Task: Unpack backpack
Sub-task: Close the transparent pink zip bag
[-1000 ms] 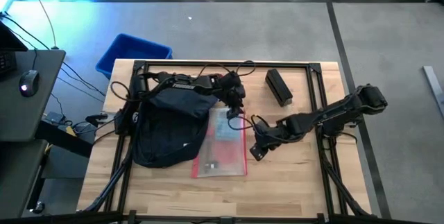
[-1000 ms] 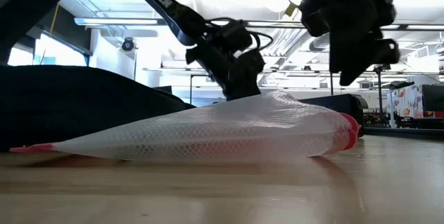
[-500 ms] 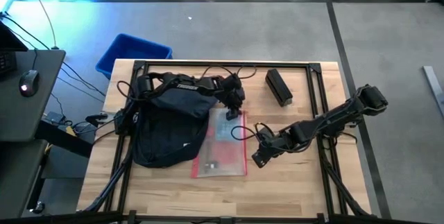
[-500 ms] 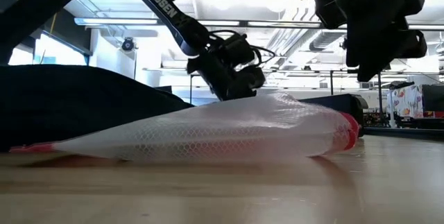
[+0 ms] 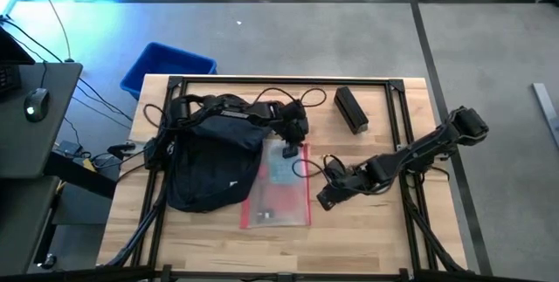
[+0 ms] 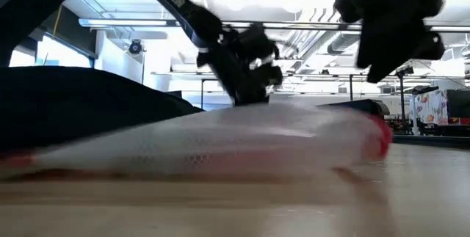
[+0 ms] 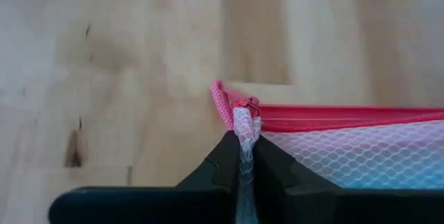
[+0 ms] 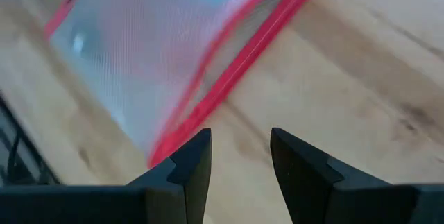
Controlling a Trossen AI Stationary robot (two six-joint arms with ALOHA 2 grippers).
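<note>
slumping beside the mesh pouch [image 5: 281, 182], dark navy backpack [image 5: 212, 160] lies limp

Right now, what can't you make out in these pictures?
- Inside the backpack: high view, its own fabric covers any contents.
- Mesh pouch contents: too small in high view, motion-blurred in low view.
- Left gripper: left wrist view shows it pinching the pouch's corner; the pouch's far end is cut off.

The high view looks straight down on the whole table [image 5: 367, 221]; the low view sits at tabletop height, facing level across it. Both wrist views look close down — all four share the mesh pouch [image 5: 281, 188].
</note>
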